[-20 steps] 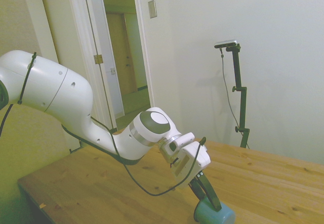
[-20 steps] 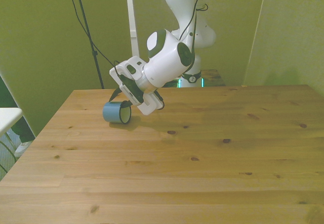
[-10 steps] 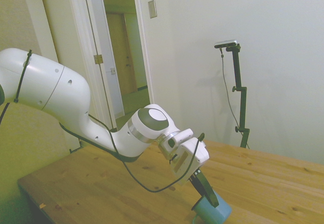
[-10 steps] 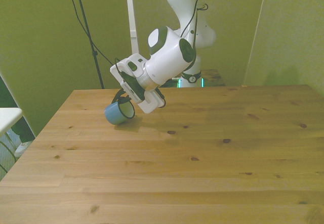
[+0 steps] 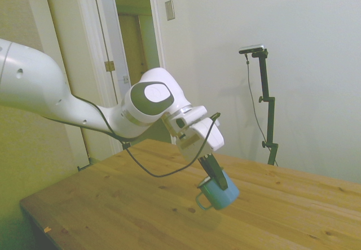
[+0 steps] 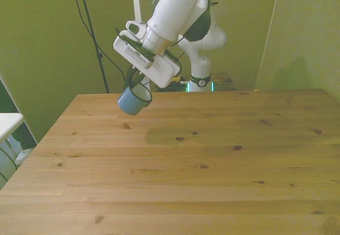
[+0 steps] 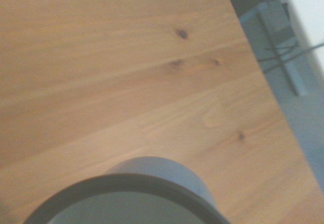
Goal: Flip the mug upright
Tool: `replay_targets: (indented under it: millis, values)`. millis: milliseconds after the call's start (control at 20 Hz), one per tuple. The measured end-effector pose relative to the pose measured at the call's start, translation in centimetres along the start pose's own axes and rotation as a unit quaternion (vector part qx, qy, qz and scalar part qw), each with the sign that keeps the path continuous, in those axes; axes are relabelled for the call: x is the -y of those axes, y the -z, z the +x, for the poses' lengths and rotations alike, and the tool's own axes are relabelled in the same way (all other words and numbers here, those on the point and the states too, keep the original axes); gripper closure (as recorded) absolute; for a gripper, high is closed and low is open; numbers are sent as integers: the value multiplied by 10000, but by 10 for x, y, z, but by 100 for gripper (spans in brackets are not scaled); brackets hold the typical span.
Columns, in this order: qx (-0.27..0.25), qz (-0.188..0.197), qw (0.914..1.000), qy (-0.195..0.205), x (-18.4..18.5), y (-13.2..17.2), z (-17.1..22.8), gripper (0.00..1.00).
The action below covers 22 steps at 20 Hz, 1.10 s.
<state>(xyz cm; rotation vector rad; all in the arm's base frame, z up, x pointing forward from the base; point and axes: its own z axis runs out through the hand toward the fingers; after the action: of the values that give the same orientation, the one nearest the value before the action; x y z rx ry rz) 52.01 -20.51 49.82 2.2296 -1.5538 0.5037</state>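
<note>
Mug (image 5: pixel 219 189) count is one: a single blue-teal mug hangs clear of the table (image 5: pixel 113 205), tilted, in the lower middle of the side view and the left-centre of the front view. One gripper (image 5: pixel 216 178) clamps its rim, one dark finger (image 5: pixel 213 170) outside the wall. One loop handle points toward the lower left in the side view. One white arm (image 5: pixel 67 103) enters from that frame's left. The wrist view shows the mug's rim and wall, blurred, above wooden planks.
</note>
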Motion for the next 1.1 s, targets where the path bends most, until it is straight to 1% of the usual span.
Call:
replay_targets:
  millis: [150, 300, 400, 500, 650, 700, 750, 800, 950, 1000, 1100]
  values:
    - [416, 693, 9967, 57, 28, 11, -23, 100]
    - [866, 1342, 9869, 217, 50, 10, -49, 100]
    - [1178, 1717, 9774, 370, 60, 5, -68, 100]
    - [1524, 2028, 9657, 559, 70, 1, -86, 100]
    - [2077, 2412, 9435, 925, 85, -6, -108, 100]
    - [2262, 2478, 9357, 1091, 87, -8, -114, 100]
    - [2414, 2478, 9298, 1257, 89, -9, -118, 100]
    - [2497, 2427, 9276, 1353, 90, -9, -119, 100]
    - [2549, 2376, 9265, 1421, 95, -9, -119, 100]
    - [2528, 2343, 9274, 1454, 96, -10, -119, 100]
    - [2458, 2187, 9321, 1516, 100, -15, -124, 100]
